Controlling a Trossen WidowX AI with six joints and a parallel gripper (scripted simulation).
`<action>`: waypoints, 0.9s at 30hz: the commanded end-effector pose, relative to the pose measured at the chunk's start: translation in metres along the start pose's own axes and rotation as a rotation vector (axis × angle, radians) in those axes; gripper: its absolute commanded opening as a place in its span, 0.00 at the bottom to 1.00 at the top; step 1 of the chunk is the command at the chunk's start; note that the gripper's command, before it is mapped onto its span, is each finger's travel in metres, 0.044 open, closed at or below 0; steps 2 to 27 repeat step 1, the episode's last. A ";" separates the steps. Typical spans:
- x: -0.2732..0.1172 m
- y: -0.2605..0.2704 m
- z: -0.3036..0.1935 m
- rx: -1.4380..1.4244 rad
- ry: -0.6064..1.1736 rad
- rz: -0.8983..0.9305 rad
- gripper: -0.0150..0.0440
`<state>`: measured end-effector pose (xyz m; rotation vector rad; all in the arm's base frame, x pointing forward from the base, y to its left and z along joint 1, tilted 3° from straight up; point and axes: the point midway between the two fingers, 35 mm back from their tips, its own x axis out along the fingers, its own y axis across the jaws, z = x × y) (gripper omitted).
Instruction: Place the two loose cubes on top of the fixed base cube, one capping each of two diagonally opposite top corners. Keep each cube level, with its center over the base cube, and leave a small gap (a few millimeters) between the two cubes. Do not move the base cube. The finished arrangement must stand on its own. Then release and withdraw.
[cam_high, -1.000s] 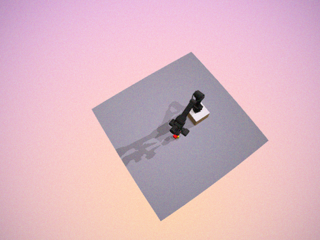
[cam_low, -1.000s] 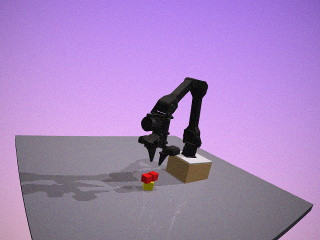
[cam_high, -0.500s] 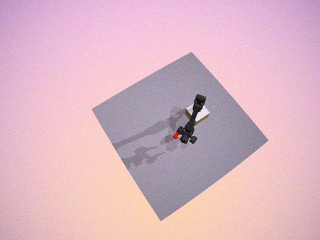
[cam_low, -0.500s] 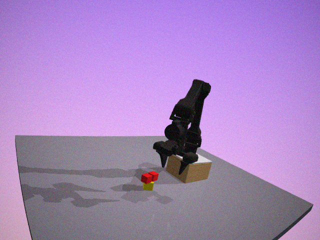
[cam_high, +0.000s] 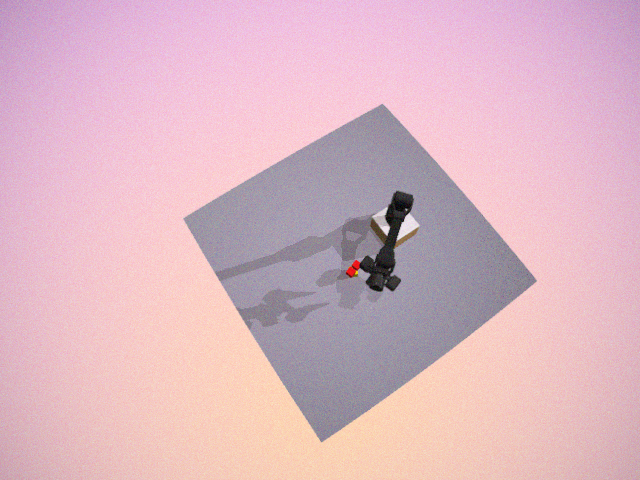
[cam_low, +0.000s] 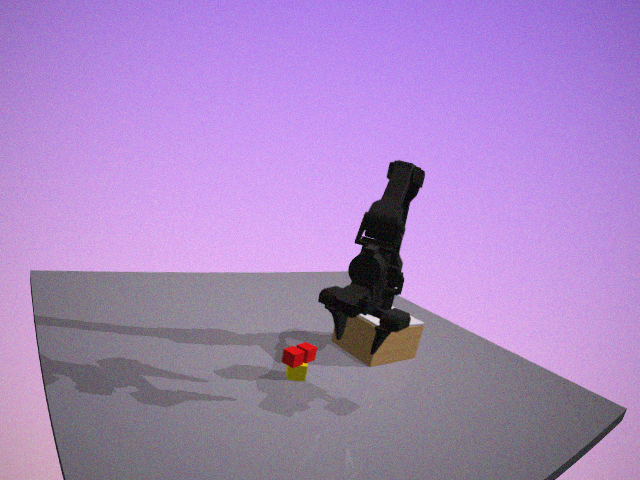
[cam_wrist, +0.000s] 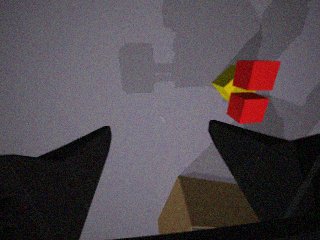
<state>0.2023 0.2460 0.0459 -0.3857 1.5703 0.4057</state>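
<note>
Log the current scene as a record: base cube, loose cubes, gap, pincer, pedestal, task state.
base cube: yellow cube, on the gray table
loose cubes: two red cubes, both on top of the yellow cube, at opposite corners
gap: visible in wrist view; width cannot be judged
pincer: open, holding nothing, off to the side of the stack
pedestal: wooden box, white top
task state: looks placed and released; exact centering unconfirmed
</note>
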 end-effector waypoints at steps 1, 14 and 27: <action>0.000 0.000 0.000 0.005 0.002 0.000 0.93; 0.000 0.000 0.000 0.005 0.002 0.000 0.93; 0.000 0.000 0.000 0.005 0.002 0.000 0.93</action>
